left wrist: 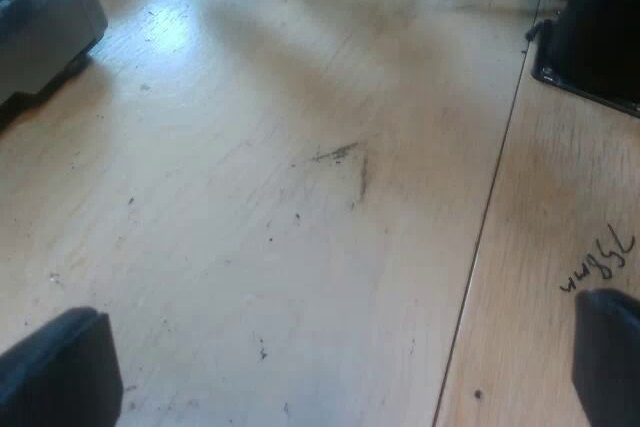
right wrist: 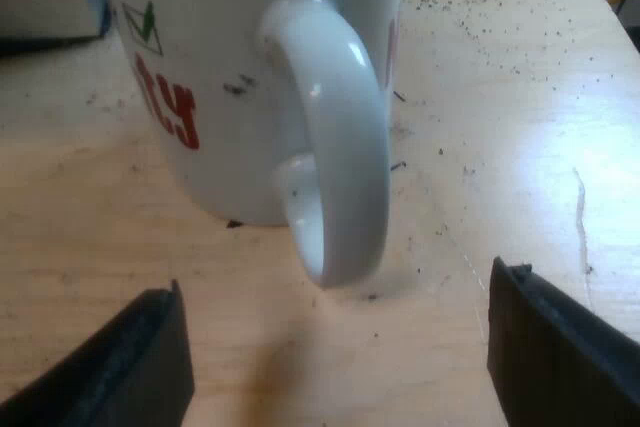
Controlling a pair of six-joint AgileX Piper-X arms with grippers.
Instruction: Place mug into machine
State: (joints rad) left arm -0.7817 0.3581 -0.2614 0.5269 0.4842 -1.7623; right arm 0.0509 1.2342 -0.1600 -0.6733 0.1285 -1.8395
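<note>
A white mug [right wrist: 230,87] with red letters and a green mark stands upright on the wooden table [right wrist: 500,127]. Its handle [right wrist: 335,147] points straight at my right gripper [right wrist: 340,347]. That gripper is open, its two black fingers spread wide on either side of the handle and a little short of it, touching nothing. My left gripper [left wrist: 340,367] is open too, low over bare wooden table [left wrist: 300,227], with nothing between its fingers.
A grey corner of the machine's body [left wrist: 40,17] lies beyond the left gripper. A black base [left wrist: 595,37] sits just right of the seam between the boards, near handwriting on the wood. Coffee grounds are scattered around the mug.
</note>
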